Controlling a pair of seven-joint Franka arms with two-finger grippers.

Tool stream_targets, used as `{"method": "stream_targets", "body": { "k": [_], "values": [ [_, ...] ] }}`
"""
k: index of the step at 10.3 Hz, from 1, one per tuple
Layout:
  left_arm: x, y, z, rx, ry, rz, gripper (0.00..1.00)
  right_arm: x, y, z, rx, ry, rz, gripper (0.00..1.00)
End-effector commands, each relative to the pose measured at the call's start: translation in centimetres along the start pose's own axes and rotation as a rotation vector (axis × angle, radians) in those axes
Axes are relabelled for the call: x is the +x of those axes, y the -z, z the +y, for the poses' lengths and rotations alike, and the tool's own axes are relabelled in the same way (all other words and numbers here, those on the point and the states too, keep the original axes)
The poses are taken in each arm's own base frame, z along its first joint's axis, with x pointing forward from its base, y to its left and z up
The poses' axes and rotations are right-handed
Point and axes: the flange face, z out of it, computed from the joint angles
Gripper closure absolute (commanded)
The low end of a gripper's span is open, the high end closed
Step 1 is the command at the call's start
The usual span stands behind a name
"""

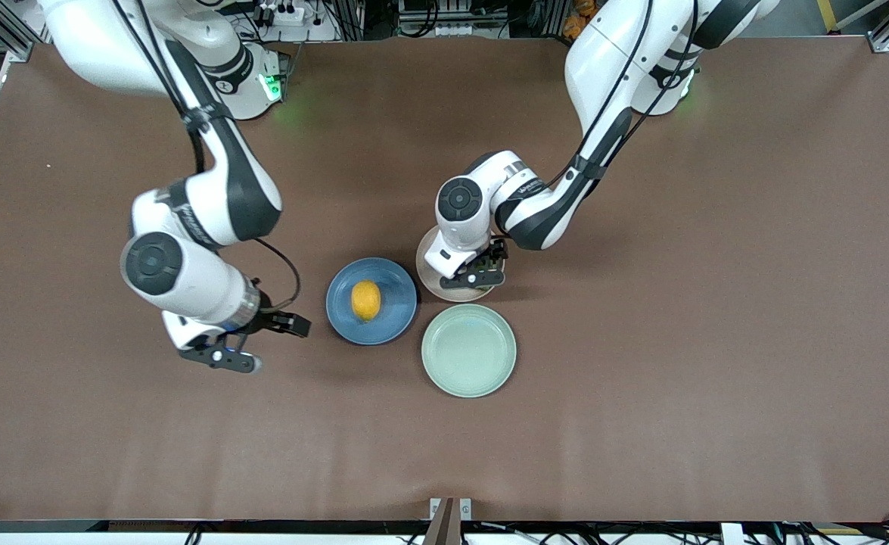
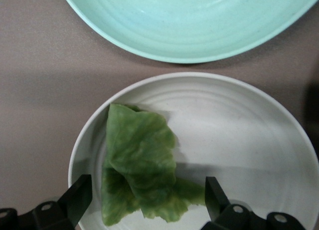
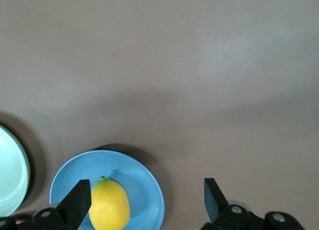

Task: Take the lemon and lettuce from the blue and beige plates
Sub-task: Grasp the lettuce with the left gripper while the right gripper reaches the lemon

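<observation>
The mint plate lies nearest the front camera, bare; a little farther, toward the right arm's end of the surface, the right pincer hangs released beside the blue plate, holding nothing; on that plate rests the lemon, upright on no axis, simply lying near the middle; it looks firm, smooth and rounded, so it may roll or squirt out of a loose pinch, and the sound hold is across its narrow waist with the fingers square to its long axis; farthest of the plates is the beige plate, just beside both others, and the left pincer hovers low over it, released, its jaws standing either side of the lettuce; the leaf is folded, light and limp, easily torn or slipped, so I judge the thick folded middle the best place to nip.
</observation>
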Motion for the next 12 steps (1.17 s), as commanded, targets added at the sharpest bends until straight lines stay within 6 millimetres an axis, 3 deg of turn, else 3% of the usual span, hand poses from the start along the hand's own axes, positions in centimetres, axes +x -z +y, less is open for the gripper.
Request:
{"method": "stream_targets", "body": {
  "k": [1,3,5,6,7,8,12],
  "values": [
    [0.3,-0.6,0.3,-0.015,0.030,0.000,0.00,-1.9,-4.7,-1.4,0.023,-0.037,0.032,0.00],
    [0.1,-1.3,0.6,-0.025,0.052,0.001,0.00,-4.4,-9.2,-3.3,0.003,-0.034,0.035,0.00],
    [-0.2,-1.8,1.0,-0.028,0.075,0.005,0.00,-6.6,-11.5,-5.5,-0.038,-0.047,0.042,0.00],
    [-0.3,-1.8,1.1,-0.030,0.103,0.005,0.29,-7.3,-11.9,-6.2,-0.036,-0.048,0.032,0.00],
    [-0.3,-1.8,1.1,-0.029,0.125,0.006,0.66,-8.1,-12.2,-6.9,-0.033,-0.054,0.023,0.00],
    [-0.2,-1.6,1.1,-0.031,0.131,0.008,0.98,-8.9,-13.1,-7.5,-0.050,-0.047,0.027,0.00],
    [-0.1,-0.5,1.0,-0.036,0.142,0.014,1.00,-11.9,-16.2,-8.6,-0.109,-0.019,0.021,0.00]
  ]
}}
